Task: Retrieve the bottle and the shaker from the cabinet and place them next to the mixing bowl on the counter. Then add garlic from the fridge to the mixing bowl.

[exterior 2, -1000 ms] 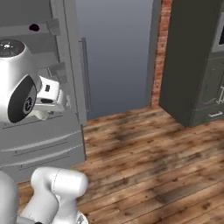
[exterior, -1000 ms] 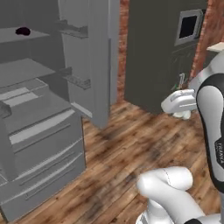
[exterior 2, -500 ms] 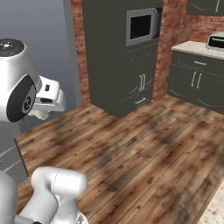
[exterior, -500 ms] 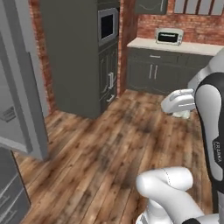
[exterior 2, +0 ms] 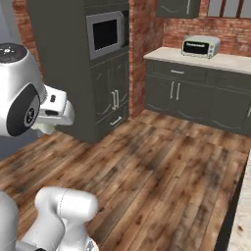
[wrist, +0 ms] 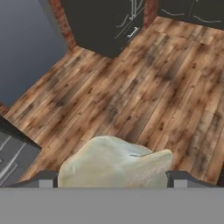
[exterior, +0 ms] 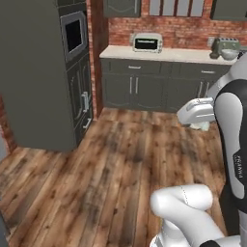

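Hand view: a pale, lumpy garlic bulb [wrist: 114,162] sits between the two dark fingertips [wrist: 45,178] – the jaws stand wide and are closed on the garlic, one tip at each side of it. Below it, wooden plank floor [wrist: 131,87]; a grey panel at upper left of that view, dark cabinet fronts along the top.

Left base view: the white arm [exterior: 231,140] rises at right, the hand held out in front of it with a bit of the pale bulb showing beneath. Far wall – beige tabletop [exterior: 164,54] on dark drawer-fronted units [exterior: 144,89]. A silver toaster oven [exterior: 147,42] stands on it at left; at the far right, the pale mixing bowl [exterior: 230,54] sits just in front of a green toaster [exterior: 225,45]. Small dark thing [exterior: 213,55] just left of the bowl – too small to identify.

Right base view: tall dark unit with a built-in oven [exterior 2: 105,34], brick wall [exterior 2: 139,29] beside it.
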Controlling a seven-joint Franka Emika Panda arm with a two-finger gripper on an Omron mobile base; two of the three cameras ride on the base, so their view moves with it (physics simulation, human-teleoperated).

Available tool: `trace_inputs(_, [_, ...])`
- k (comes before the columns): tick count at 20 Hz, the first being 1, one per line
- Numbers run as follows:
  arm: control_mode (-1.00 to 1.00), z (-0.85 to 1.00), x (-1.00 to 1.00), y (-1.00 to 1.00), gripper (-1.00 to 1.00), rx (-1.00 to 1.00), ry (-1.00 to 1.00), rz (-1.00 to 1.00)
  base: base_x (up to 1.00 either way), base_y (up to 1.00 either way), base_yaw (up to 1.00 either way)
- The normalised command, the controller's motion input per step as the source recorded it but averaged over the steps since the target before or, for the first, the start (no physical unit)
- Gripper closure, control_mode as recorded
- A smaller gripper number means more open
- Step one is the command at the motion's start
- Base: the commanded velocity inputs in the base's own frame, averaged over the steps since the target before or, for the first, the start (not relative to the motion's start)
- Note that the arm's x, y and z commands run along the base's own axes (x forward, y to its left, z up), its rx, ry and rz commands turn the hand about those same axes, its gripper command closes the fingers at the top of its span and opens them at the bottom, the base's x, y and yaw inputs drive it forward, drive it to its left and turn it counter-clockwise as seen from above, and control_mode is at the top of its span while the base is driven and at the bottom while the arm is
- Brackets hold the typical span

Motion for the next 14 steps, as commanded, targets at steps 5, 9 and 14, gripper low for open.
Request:
trace_inputs(5, [1.00, 0.00, 0.00, 0.00, 1.00, 0.00, 0.00, 0.00, 1.00, 0.06, -0.37])
trace_inputs(9, [1.00, 0.00, 0.00, 0.00, 1.00, 0.00, 0.00, 0.00, 1.00, 0.03, -0.32])
trace_inputs(14, [1.00, 0.00, 0.00, 0.00, 1.00, 0.00, 0.00, 0.00, 1.00, 0.02, -0.27])
